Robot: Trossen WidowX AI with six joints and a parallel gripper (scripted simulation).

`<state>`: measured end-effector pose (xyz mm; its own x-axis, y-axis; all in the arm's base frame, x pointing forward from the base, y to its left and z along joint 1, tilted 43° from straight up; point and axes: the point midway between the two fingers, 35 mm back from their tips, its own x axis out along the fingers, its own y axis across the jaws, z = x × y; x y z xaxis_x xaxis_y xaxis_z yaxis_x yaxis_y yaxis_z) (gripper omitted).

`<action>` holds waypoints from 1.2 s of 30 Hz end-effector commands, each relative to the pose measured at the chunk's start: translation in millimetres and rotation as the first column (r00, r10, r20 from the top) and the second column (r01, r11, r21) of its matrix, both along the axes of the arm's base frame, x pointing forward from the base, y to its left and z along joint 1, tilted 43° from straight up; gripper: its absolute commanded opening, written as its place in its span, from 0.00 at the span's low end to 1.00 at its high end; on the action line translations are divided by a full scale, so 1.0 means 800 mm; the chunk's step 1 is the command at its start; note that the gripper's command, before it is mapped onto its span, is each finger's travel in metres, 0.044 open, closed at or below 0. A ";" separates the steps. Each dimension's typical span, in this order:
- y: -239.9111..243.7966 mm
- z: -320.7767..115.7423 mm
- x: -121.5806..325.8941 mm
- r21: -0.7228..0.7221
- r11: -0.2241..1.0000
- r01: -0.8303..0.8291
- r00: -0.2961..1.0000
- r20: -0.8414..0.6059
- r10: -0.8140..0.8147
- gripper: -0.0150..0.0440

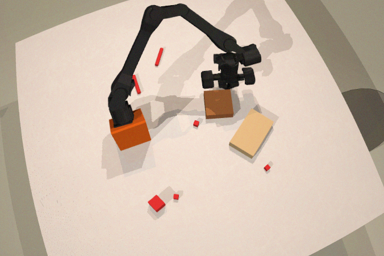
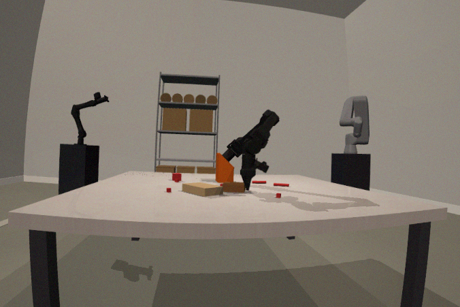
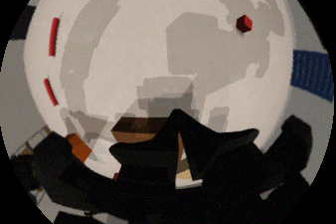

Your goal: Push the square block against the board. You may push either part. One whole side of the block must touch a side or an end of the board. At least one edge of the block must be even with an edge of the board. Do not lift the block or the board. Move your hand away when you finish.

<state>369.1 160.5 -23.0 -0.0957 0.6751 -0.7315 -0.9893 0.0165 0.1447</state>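
Observation:
The brown square block [image 1: 218, 102] [image 2: 234, 187] [image 3: 136, 135] lies flat on the table. The tan board [image 1: 251, 133] [image 2: 201, 188] [image 3: 184, 174] lies flat, turned at an angle to the block, with a gap between them in the top view. My gripper [image 1: 228, 87] [image 2: 248, 188] [image 3: 176, 111] is shut and empty. It points down, with its tips low near the table, just beyond the block's side facing away from the board. Whether the tips touch the block cannot be told. The gripper covers part of the block and board in the wrist view.
A small red cube [image 1: 196, 123] lies near the block and another red cube [image 1: 267, 167] beyond the board. A larger red block [image 1: 156, 203] lies farther off. Two red bars [image 1: 159, 57] [image 1: 136, 84] lie near the arm's orange base [image 1: 132, 136].

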 end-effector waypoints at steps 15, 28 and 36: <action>-0.022 -0.025 -0.007 -0.003 1.000 -0.002 1.000 -0.013 0.002 0.25; -0.036 -0.037 -0.009 -0.005 1.000 -0.002 1.000 -0.013 0.002 0.25; -0.045 -0.045 -0.010 -0.005 1.000 -0.002 1.000 -0.013 0.001 0.25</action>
<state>368.2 128.6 -46.8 -0.0836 0.6781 -0.7302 -0.9909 0.0208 0.1328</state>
